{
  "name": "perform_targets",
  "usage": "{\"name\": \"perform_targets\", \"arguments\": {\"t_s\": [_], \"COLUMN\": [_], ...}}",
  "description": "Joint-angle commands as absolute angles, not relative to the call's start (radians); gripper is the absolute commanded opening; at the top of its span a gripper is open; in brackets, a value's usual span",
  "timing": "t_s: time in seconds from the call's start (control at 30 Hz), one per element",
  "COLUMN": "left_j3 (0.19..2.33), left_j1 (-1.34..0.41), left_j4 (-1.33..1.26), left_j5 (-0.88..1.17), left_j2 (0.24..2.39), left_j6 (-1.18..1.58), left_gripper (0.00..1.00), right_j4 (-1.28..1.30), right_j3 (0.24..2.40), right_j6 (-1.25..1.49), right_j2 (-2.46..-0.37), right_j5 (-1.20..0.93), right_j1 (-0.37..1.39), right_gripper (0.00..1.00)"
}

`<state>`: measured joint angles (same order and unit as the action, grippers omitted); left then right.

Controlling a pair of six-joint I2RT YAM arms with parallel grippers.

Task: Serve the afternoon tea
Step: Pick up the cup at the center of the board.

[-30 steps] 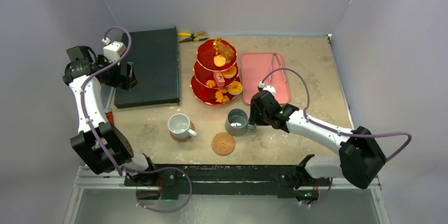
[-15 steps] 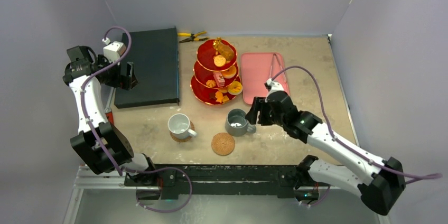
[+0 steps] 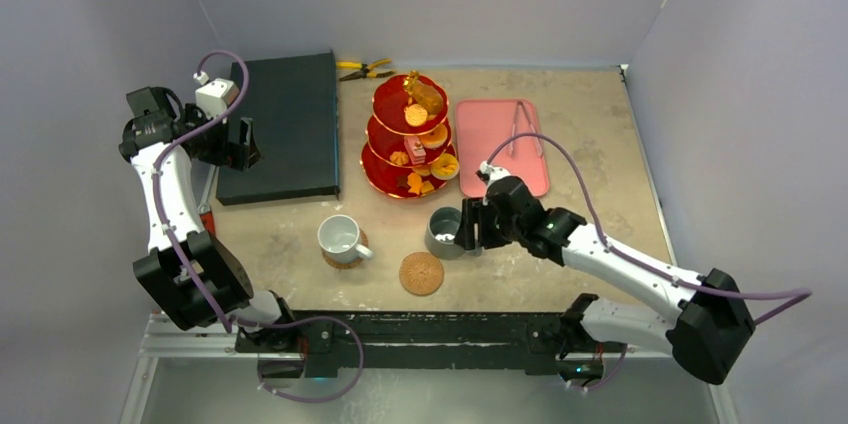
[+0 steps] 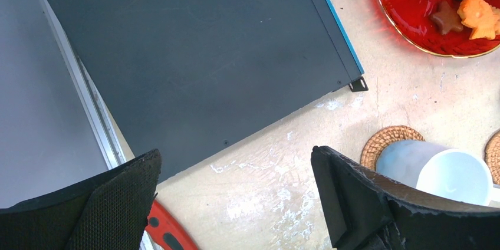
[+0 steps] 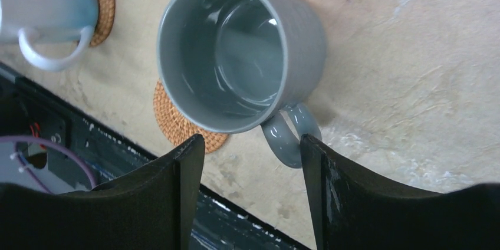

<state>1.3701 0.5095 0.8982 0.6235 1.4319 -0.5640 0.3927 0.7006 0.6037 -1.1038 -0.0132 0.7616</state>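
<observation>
Your left claw [image 4: 234,158] is spread, idle by the dark slab [image 4: 206,43], well off. Right claw [image 5: 252,141] is nearer: spread too, grey mug [image 5: 242,55] right ahead on the desk [image 5: 413,55], handle [image 5: 289,138] poking back between its jaws, unclamped.

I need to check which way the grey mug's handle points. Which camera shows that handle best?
Right wrist view: the grey mug fills the frame from above, its handle plain between the right gripper's open fingers. The top external view shows the mug small, handle hidden by that gripper. The left wrist view misses it.
</observation>
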Motion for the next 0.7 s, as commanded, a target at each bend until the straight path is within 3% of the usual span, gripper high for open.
{"name": "perform_targets", "arguments": {"t_s": [0.0,0.23,0.33,0.63,0.67], "left_j3": [1.394,1.412,1.414,1.412,1.41], "left_j1": [0.517,0.515,0.516,0.516,0.516], "left_j4": [0.881,0.896,0.901,0.898,0.897], "left_j5": [0.637,0.648,0.64,0.622,0.623], "left_j2": [1.398,1.392,1.389,1.383,1.384], "left_j6": [-0.569,-0.565,-0.569,-0.578,-0.577], "left_gripper": [0.99,0.99,0.99,0.99,0.99], "right_j4": [0.341,0.316,0.336,0.434,0.444], "right_j3": [0.677,0.677,0.7,0.787,0.801], "right_j6": [0.594,0.641,0.658,0.708,0.71], "right_j2": [-1.095,-1.137,-1.176,-1.218,-1.212], "right_j5": [-0.089,-0.048,0.016,0.26,0.284], "right_j1": [0.822,0.915,0.949,1.014,1.022], "right_gripper": [0.64,0.64,0.58,0.02,0.0]}}
